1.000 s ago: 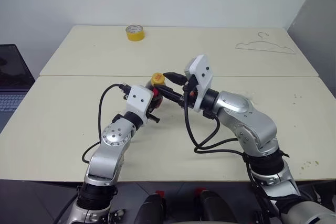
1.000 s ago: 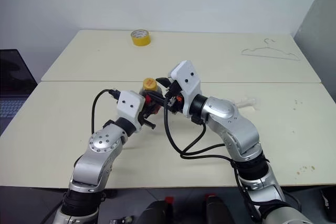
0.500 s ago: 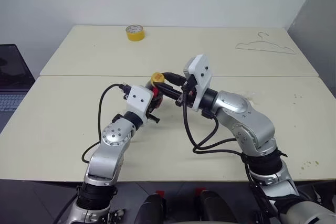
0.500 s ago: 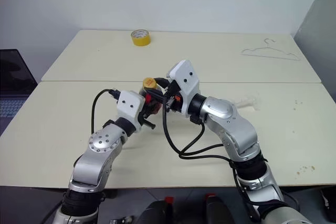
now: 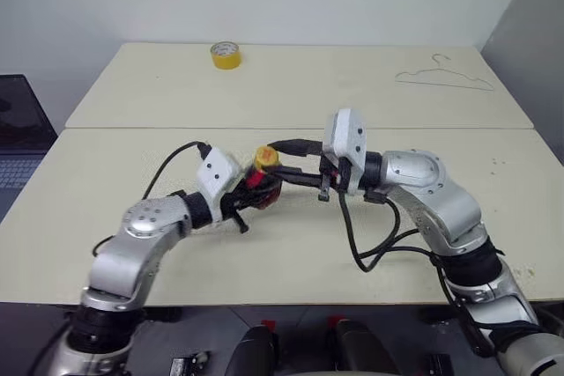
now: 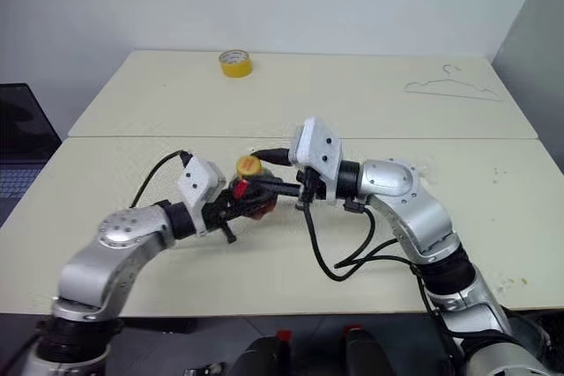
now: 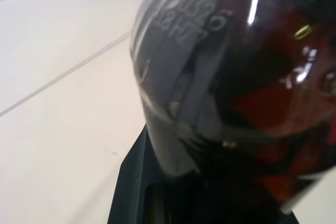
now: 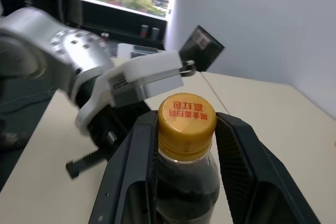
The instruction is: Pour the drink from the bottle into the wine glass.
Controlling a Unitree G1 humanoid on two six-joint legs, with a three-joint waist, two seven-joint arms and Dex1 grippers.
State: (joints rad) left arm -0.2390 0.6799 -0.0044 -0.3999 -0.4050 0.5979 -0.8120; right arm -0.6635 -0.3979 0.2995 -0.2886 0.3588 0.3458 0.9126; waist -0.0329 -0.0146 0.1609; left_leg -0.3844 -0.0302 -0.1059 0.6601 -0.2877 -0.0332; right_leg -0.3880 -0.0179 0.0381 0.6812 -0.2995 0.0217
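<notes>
The bottle (image 5: 264, 189) is small and squat, with a red neck label and a yellow-orange cap (image 5: 266, 158). It hangs tilted just above the near table. The dark drink (image 7: 236, 77) fills its body. My left gripper (image 5: 254, 198) is shut on the body from the left. My right gripper (image 5: 272, 161) reaches in level from the right. In the right wrist view its black fingers (image 8: 140, 150) press on both sides of the cap (image 8: 187, 121). The wine glass is hidden.
A yellow tape roll (image 5: 226, 55) sits at the far table's back left. A wire hanger (image 5: 445, 77) lies at its back right. A seam (image 5: 132, 128) divides the two tables. A laptop (image 5: 18, 138) stands off the left edge.
My left elbow swung out to the left and the bottle came a little nearer, tilting more. My right wrist turned level and its fingers closed in on the cap.
</notes>
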